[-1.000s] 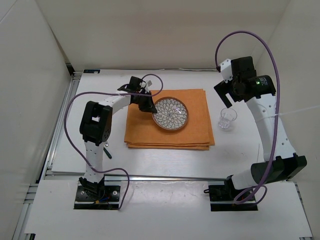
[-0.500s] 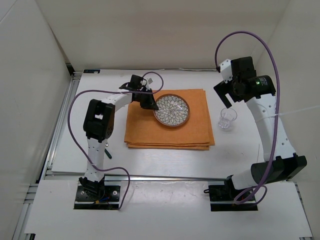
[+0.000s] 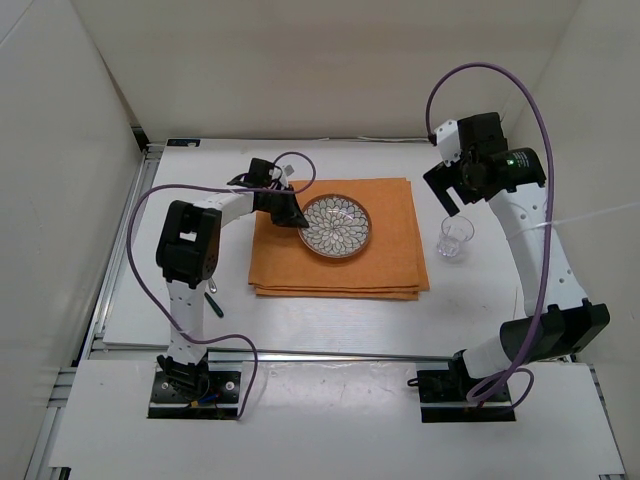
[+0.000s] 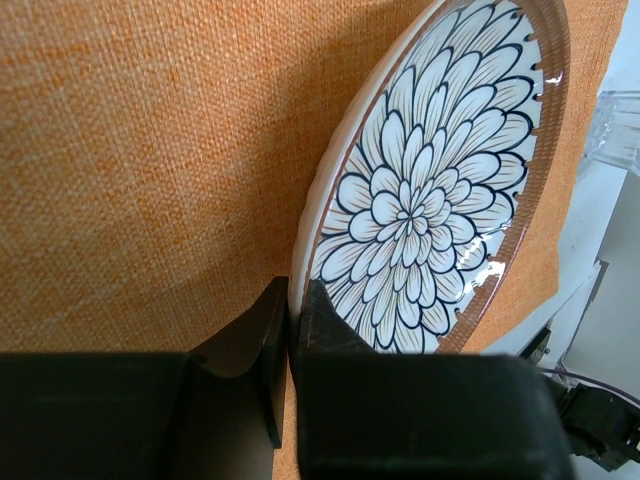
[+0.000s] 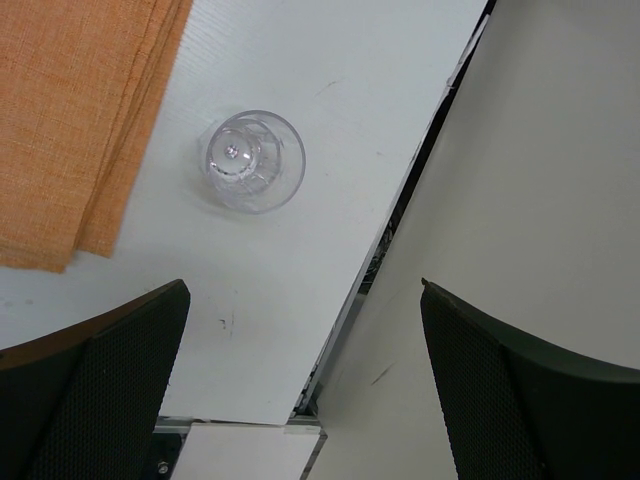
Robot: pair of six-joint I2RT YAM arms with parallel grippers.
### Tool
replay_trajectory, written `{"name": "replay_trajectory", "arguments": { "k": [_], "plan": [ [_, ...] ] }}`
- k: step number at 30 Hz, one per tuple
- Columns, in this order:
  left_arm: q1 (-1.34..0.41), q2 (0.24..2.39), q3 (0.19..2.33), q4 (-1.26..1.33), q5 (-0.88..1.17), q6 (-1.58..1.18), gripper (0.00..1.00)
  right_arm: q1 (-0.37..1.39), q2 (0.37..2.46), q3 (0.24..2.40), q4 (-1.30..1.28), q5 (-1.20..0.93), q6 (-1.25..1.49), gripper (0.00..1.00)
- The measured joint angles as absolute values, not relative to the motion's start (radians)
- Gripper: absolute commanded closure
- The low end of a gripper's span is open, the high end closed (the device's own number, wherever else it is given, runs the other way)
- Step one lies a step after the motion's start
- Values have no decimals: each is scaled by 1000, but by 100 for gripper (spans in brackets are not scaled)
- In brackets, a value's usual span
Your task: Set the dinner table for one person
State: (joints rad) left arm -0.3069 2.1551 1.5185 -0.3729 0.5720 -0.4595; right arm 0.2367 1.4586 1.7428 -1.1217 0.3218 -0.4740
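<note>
From above and behind the arms, the large flat white rectangular surface point(image 3: 470, 300) filled most of the view, with white walls around it and a folded orange woven cloth placemat point(image 3: 390, 265) near its middle. A round ceramic plate with a dark petal pattern and brown rim point(image 3: 338, 226) sat on the cloth. A small clear faceted drinking glass point(image 3: 455, 237) stood upright on bare white just beside the cloth's right edge. The left pincer point(image 3: 295, 220) met the plate's left rim, while the right pincer point(image 3: 447, 200) hung above the glass, apart from it. The surface looked rigid, fixed and smooth, with nothing on it to take hold of. Hard items would probably slide on it, while the cloth would give them grip. The plate looked stiff, glazed, slippery and breakable, and best taken by its rim. Seen from the left wrist, the left pincer point(image 4: 292, 310) was clamped on the plate point(image 4: 420, 190), its rim pinched between the two fingers, with the placemat point(image 4: 150, 150) weave behind. Whether the plate's far edge rested on the cloth could not be told. Seen from the right wrist, the right pincer point(image 5: 305, 395) stood wide apart and empty. The glass point(image 5: 250, 160) was below it on the surface point(image 5: 300, 290), and a corner of the placemat point(image 5: 80, 120) lay near.
</note>
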Motion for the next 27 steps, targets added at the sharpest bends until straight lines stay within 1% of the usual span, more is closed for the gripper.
{"name": "replay_trajectory", "arguments": {
  "k": [8, 9, 10, 12, 13, 14, 16, 17, 18, 20, 21, 24, 27],
  "plan": [
    [-310, 2143, 1498, -365, 566, -459, 89, 237, 1462, 1743, -1121, 303, -474, 0],
    [-311, 2142, 1497, -364, 564, -461, 86, 237, 1462, 1743, -1121, 302, -474, 0],
    [-313, 2141, 1497, -364, 563, -461, 80, 237, 1462, 1743, -1121, 299, -474, 0],
    [-315, 2137, 1493, -363, 556, -457, 63, 237, 1462, 1743, -1122, 292, -474, 0],
    [-318, 2136, 1490, -364, 550, -450, 60, 237, 1462, 1743, -1122, 289, -474, 0],
    [-323, 2135, 1485, -366, 542, -446, 51, 237, 1462, 1743, -1121, 286, -474, 0],
    [-330, 2135, 1477, -373, 538, -441, 43, 237, 1462, 1743, -1122, 281, -474, 0],
    [-332, 2134, 1476, -372, 541, -443, 36, 237, 1462, 1743, -1122, 281, -474, 0],
    [-335, 2130, 1476, -371, 543, -439, 21, 237, 1462, 1743, -1122, 280, -474, 0],
    [-336, 2117, 1477, -364, 559, -439, 3, 237, 1462, 1743, -1122, 274, -474, 0],
    [-339, 2106, 1477, -365, 558, -437, 0, 237, 1462, 1743, -1122, 268, -474, 0],
    [-337, 2084, 1477, -368, 558, -435, 0, 237, 1462, 1741, -1124, 241, -480, 0],
    [-308, 2057, 1478, -383, 564, -426, 0, 237, 1450, 1676, -1110, 207, -503, 0]
  ]
}}
